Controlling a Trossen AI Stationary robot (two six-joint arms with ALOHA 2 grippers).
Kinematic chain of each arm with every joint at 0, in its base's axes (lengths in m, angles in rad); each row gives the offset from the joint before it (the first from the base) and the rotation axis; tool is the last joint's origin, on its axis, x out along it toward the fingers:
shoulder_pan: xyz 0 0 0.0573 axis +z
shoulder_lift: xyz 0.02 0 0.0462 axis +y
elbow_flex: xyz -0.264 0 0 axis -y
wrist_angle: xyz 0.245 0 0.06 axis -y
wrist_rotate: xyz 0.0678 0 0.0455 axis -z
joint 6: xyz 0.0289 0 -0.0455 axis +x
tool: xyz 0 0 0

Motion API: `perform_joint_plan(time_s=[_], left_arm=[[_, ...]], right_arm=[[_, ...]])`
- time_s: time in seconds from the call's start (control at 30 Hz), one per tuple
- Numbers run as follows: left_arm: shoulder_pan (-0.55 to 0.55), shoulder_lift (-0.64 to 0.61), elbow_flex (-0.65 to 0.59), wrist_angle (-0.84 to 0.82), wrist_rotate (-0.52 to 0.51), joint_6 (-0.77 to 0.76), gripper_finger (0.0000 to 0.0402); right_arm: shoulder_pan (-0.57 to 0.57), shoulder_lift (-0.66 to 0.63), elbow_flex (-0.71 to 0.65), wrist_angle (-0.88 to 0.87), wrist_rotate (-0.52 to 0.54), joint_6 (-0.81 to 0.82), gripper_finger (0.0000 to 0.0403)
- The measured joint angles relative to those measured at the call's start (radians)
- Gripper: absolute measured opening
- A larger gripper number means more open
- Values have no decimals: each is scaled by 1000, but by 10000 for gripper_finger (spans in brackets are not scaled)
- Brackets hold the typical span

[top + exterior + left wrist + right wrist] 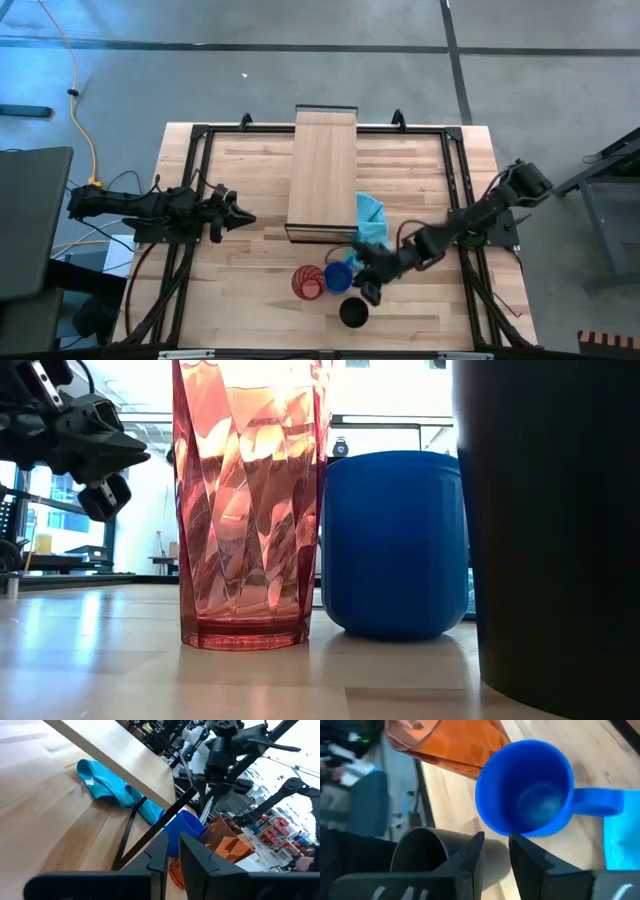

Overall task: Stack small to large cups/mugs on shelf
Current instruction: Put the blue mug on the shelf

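The blue mug (pixel 338 277) sits on the worktop (pixel 250 300) just below the near end of the shelf (pixel 322 170), with the red tumbler (pixel 308 282) touching or nearly touching it at its 9 o'clock and the black cup (pixel 353 313) close by at its 5 o'clock; a blue cloth (pixel 370 220) lies at its 1 o'clock. My right pincer (pixel 366 281) hovers at the mug's 3 o'clock, fingers parted with a narrow gap and holding nothing. I judge the mug comes first, so I would line one finger inside the rim and one outside, on the side away from the handle (pixel 597 802), and avoid nudging the black cup. My left pincer (pixel 243 218) waits well off at 10 o'clock, fingers together and empty.
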Motion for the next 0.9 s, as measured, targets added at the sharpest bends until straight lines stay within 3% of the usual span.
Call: perform_joint_plan(time_s=[0.33, 0.63, 0.9], left_arm=[[0, 0, 0, 0, 0, 68, 33], [0, 0, 0, 0, 0, 69, 33], [0, 0, 0, 0, 2, 69, 33]], right_arm=[[-21, 203, 368, -510, 57, 123, 80], [-35, 205, 450, -606, 91, 313, 88], [-43, 200, 445, -610, 71, 446, 142]])
